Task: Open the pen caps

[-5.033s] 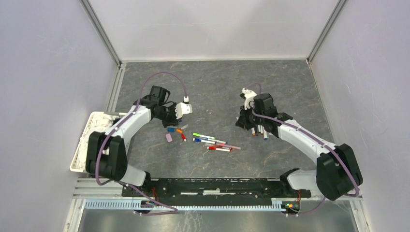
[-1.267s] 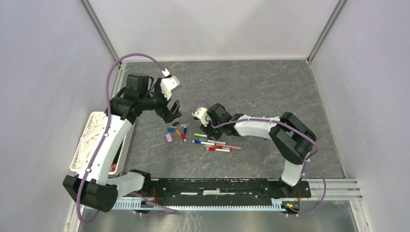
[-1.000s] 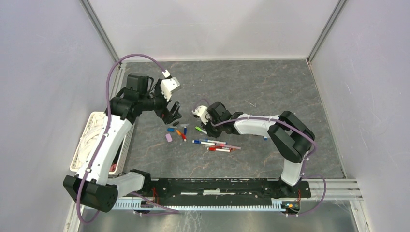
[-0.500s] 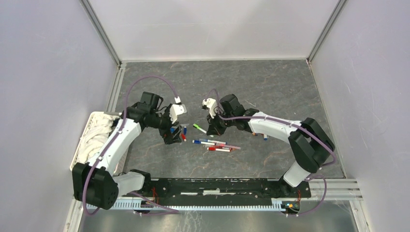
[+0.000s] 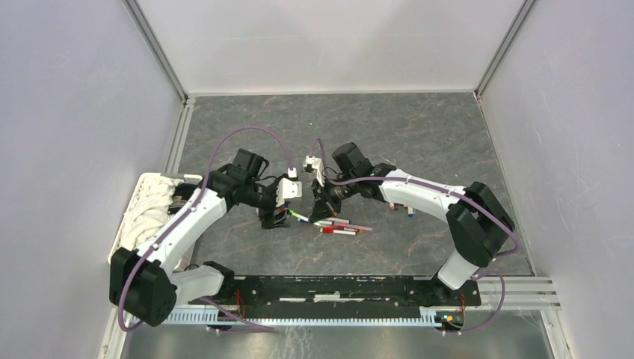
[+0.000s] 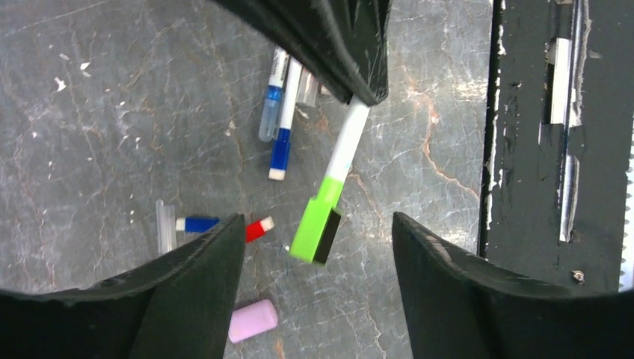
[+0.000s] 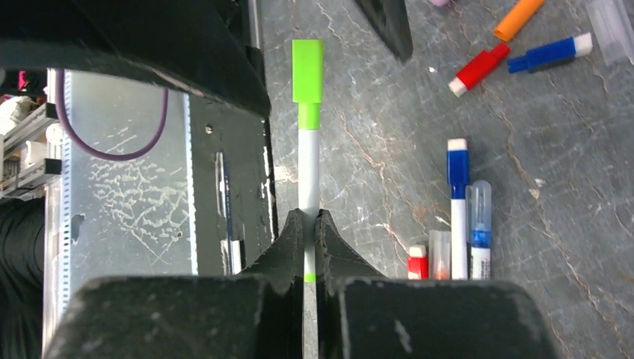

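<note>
Bases of both arms are bolted to a black rail (image 5: 329, 288) at the near edge of the worktop (image 5: 419, 134). Just beyond it a small heap of loose pens (image 5: 340, 226) is seen lying flat, thin white and clear barrels with blue and red ends, some of them side by side. Above that heap the right claw (image 7: 309, 224) is clamped tight on the white barrel of a green pen (image 7: 309, 172), its two black fingers drawn together with only the barrel between them. The pen is pointed at the left claw (image 6: 317, 218), whose fingers are spread wide apart. The green cap (image 6: 318, 228), a stubby, square-sided piece of glossy plastic, is seated on the pen's end and is framed between those spread fingers, touched by neither. Beneath it a lilac cap (image 6: 253, 320), rounded and matt, is seen lying alone, and an orange cap (image 7: 517, 19) lies near red and blue pieces. To the left a white basket (image 5: 125, 224) is set at the worktop's edge. The worktop is dark grey, marbled with pale veins.
</note>
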{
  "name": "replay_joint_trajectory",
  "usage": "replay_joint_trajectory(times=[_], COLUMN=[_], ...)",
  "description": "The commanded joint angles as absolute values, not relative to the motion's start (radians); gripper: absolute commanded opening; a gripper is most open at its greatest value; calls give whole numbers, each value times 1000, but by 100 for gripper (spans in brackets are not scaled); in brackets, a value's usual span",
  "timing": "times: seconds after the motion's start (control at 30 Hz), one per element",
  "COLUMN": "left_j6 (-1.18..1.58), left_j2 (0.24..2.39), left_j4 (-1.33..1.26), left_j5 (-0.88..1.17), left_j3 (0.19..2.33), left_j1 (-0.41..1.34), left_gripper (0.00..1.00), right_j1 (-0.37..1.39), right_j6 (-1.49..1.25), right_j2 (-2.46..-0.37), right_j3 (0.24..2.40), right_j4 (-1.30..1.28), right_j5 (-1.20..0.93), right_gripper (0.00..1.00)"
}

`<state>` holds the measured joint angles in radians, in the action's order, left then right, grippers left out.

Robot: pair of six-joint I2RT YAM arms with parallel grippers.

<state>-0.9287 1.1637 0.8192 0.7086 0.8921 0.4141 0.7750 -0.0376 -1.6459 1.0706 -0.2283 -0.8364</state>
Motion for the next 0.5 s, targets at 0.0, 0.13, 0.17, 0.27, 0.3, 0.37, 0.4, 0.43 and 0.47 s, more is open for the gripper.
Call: replay_joint_trajectory(times=[0.0, 0.13, 0.17, 0.27, 0.3, 0.37, 0.4, 0.43, 0.47], left_j6=[-986, -995, -1002, -1018, -1019, -1022, -1022, -1023, -1023], left_j2=[1180, 1189, 1191, 1200, 1203, 1203, 1201, 1198, 1196], left_j4=[794, 809, 815, 825, 824, 827, 829, 830, 830], left_j5=[700, 692, 686, 651, 638, 625, 627, 629, 632], left_j3=[906, 916, 918, 917, 917, 918, 919, 920, 921], left_j1=[464, 482, 484, 492, 495, 497, 498, 500, 503], left_gripper=[73, 54, 48, 19, 7, 2, 2, 2, 2], right_j1=[778, 779, 779, 778, 778, 779, 781, 784, 790], right_j6=[-46, -52, -52, -55, -60, -76, -89, -103, -111], right_j2=[-1667, -1678, -1678, -1680, -1681, -1686, -1689, -1698, -1707], right_j3=[1132, 1144, 1146, 1149, 1149, 1148, 1145, 1147, 1151], right_j4=[-242, -242, -243, -237, -233, -220, -209, -201, -200], right_j5=[-897, -896, -896, -897, -899, -902, -897, -887, -882], right_gripper=[0, 0, 0, 0, 0, 5, 12, 19, 25])
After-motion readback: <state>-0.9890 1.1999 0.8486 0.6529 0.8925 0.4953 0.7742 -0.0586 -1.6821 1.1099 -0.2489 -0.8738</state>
